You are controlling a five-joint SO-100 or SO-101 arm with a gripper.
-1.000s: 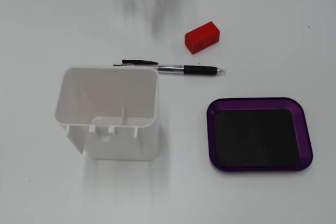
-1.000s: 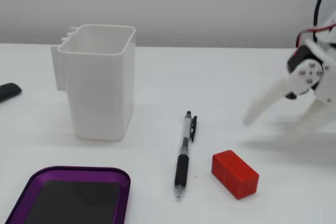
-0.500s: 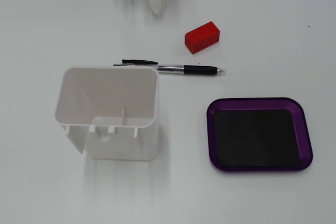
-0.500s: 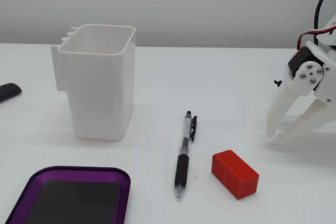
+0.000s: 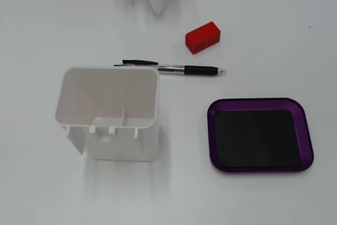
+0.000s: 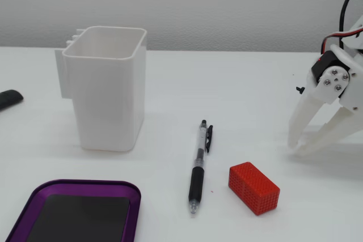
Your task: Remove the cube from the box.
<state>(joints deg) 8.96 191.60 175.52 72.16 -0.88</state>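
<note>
ribbed red cube, glossy-rimmed box

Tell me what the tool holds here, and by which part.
Nothing. The tool is empty, its two fingers near the table, apart from the cube, which lies on the table beside the pen.

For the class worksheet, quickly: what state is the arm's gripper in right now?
Gripper: two white fingers with tips together near the table, closed, holding nothing; the small red ribbed block lies apart from it on the white table.
</note>
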